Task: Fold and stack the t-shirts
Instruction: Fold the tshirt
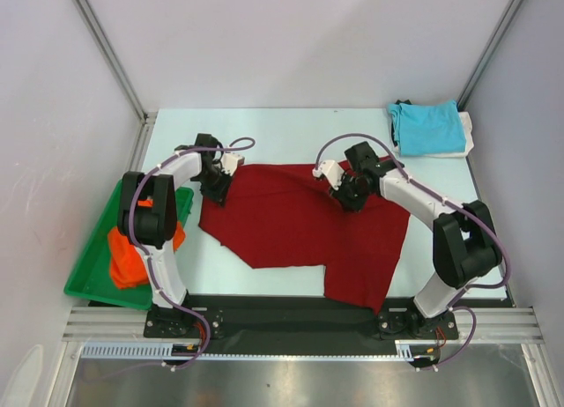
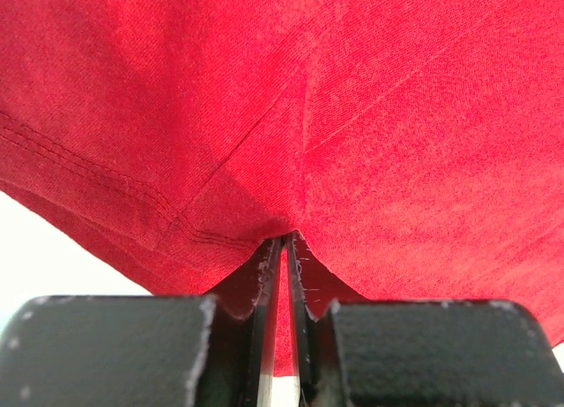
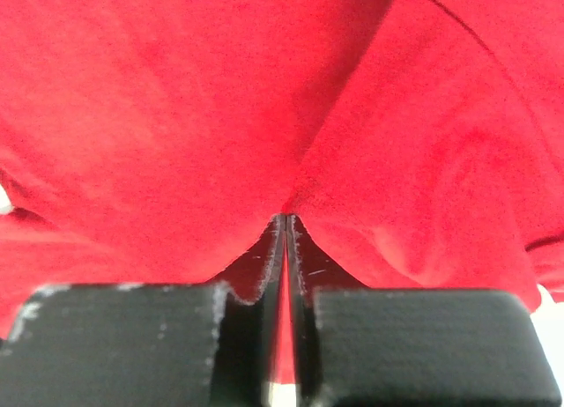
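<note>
The large dark red t-shirt (image 1: 300, 226) lies spread over the middle of the table. My left gripper (image 1: 217, 188) is shut on its far left edge; in the left wrist view red cloth (image 2: 291, 134) is pinched between the jaws at my left gripper (image 2: 286, 241). My right gripper (image 1: 349, 196) is shut on its far right part, a fold of the cloth (image 3: 264, 99) drawn up into my right gripper (image 3: 285, 220). The turquoise t-shirt (image 1: 428, 128) lies folded at the far right corner. The orange t-shirt (image 1: 132, 253) sits crumpled in the green tray (image 1: 92, 268).
The green tray rests at the table's left edge beside the left arm. A white cloth or sheet (image 1: 468, 134) lies under the turquoise shirt. Cage posts (image 1: 106, 46) stand at the far corners. The metal rail (image 1: 291, 323) runs along the near edge.
</note>
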Controlling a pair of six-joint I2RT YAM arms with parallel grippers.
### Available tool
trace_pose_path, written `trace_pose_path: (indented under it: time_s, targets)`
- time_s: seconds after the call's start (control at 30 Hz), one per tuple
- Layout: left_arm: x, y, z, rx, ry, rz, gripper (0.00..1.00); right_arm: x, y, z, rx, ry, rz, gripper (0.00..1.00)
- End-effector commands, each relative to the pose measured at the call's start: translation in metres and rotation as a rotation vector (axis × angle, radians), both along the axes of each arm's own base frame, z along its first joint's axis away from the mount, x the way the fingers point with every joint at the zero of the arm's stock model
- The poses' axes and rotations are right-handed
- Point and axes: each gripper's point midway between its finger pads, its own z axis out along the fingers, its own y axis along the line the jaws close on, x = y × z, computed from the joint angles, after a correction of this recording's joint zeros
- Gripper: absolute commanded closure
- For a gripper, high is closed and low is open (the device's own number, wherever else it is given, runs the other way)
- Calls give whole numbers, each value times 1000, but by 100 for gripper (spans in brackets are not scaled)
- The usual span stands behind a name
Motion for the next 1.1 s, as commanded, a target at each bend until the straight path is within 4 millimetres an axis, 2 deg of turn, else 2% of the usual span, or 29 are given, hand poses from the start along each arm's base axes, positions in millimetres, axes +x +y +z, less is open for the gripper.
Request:
trace_pose_path:
  time_s: [0.0,0.03,0.1,0.13,0.17,0.2,0.23,0.27,0.33,0.47,0.53,0.6,0.67,0.83,1.07]
  targets:
    - [12,18,3,51,-43,18,87,15,-7,20,21,-64,-63,80]
    - [14,18,5,53,-44,20,87,20,-9,19,20,-68,-82,73]
    - [14,18,5,52,-35,26,87,38,-24,30,64,-77,-183,66]
    - [16,18,8,51,-38,26,87,53,-29,42,104,-86,-233,64]
    - [17,18,10,54,-42,25,87,56,-34,46,168,-47,-268,62]
    - [18,18,12,55,-46,21,87,66,-60,48,211,-15,-371,61]
    - [18,19,15,57,-52,15,87,74,-72,53,247,-6,-407,61]
    - [19,19,17,61,-56,4,87,73,-78,45,291,53,-424,60]
    - [21,20,23,64,-64,-9,87,79,-114,38,317,80,-495,60]
    - [24,23,22,83,-36,-31,87,71,-140,9,381,226,-512,59]
    - [25,24,15,88,-7,-36,87,66,-150,2,420,265,-507,59]
    - [25,24,10,90,14,-33,88,66,-154,-6,445,297,-501,59]
    - [25,24,5,95,30,-36,90,63,-155,-6,493,329,-484,59]
    - [16,30,-6,141,61,-57,91,71,-156,-1,609,354,-473,58]
    - [5,29,-16,154,91,-71,90,84,-157,-8,634,344,-463,56]
